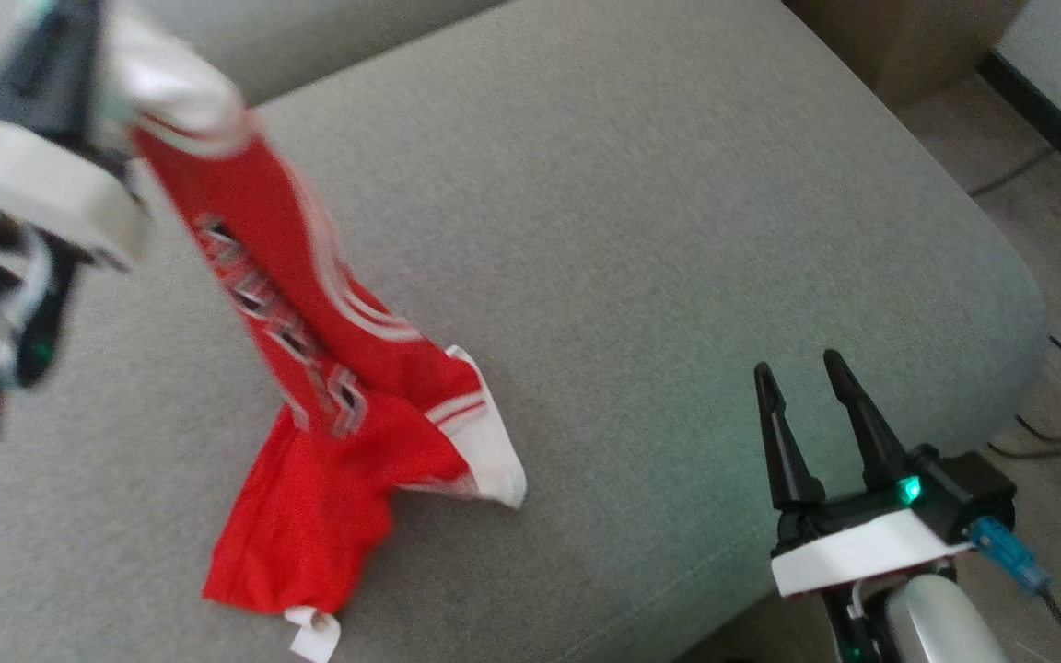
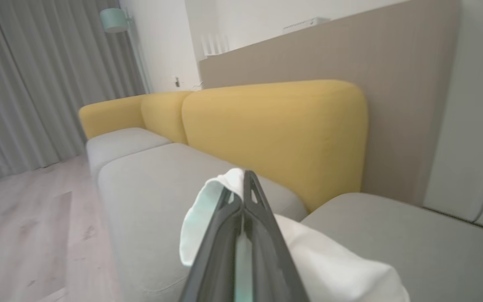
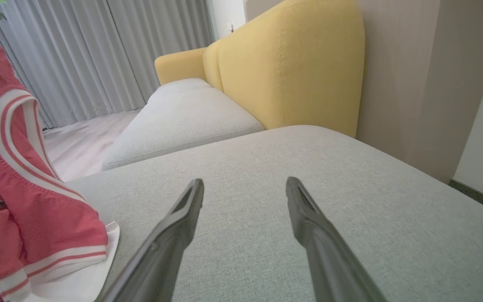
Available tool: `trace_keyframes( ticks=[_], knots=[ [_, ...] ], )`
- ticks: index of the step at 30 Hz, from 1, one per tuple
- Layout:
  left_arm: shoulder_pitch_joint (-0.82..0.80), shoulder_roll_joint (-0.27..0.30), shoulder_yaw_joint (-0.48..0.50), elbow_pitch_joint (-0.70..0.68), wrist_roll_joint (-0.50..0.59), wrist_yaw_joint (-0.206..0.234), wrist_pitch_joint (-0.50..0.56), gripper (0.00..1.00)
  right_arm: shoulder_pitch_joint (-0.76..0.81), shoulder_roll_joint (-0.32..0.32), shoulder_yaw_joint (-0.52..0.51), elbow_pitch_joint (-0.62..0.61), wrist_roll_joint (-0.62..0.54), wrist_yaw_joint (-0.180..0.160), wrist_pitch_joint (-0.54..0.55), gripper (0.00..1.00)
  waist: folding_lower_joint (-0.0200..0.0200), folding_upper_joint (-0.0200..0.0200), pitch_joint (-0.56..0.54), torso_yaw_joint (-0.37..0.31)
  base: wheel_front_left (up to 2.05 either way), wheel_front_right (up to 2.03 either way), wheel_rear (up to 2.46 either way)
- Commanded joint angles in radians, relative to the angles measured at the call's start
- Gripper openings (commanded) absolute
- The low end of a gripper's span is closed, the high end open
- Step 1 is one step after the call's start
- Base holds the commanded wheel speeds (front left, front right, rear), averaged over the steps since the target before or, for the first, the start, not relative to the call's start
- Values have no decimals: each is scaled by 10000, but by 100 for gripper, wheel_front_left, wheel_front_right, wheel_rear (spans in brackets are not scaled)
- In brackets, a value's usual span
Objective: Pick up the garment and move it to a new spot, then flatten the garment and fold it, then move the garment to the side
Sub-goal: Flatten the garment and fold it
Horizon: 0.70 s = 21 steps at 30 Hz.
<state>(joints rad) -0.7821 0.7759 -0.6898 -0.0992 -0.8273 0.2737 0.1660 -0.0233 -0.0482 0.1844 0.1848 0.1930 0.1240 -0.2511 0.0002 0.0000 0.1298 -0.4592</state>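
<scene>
On the grey sofa cushion (image 1: 632, 230), the red garment (image 1: 309, 433) is hanging in a long drape from 10 o'clock in the head view, its lower end pooling on the fabric around 7 o'clock. The left tool (image 2: 243, 188) is clamping shut on the white trim at the top. The right tool (image 1: 799, 366) is sitting at 4 o'clock, jaws wide, holding nothing, well apart from the garment. Judging the step as lift-and-carry: raising higher first so the hem is clearing the cushion, then moving fast toward the left side of the cushion, lowering gently so the cloth is laying out, not bunching.
</scene>
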Motion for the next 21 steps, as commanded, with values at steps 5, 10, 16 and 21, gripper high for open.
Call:
trace_keyframes(
  ticks=[5, 10, 16, 21],
  knots=[
    [-1621, 587, 483, 2383, 751, -149, -68, 0, -492, -20, 370, -494, 295, 67, -107, 100, -2, 0, 849, -527, 0, 0, 0],
    [-2224, 276, 514, 4082, 1168, -97, -699, 0, -675, -20, 461, -707, 272, 67, -107, 100, -2, 0, 1162, -660, 0, 0, 0],
    [-2469, -113, 484, 5509, 1432, -99, -1540, 9, -801, -20, 470, -934, 264, 67, -107, 100, -2, 0, 1177, -669, 0, 0, 0],
    [-2207, -473, 510, 6572, 925, -570, -1597, 100, -775, -20, 405, -946, 162, 67, -107, 100, -2, 0, 984, -522, 0, 0, 0]
  ],
)
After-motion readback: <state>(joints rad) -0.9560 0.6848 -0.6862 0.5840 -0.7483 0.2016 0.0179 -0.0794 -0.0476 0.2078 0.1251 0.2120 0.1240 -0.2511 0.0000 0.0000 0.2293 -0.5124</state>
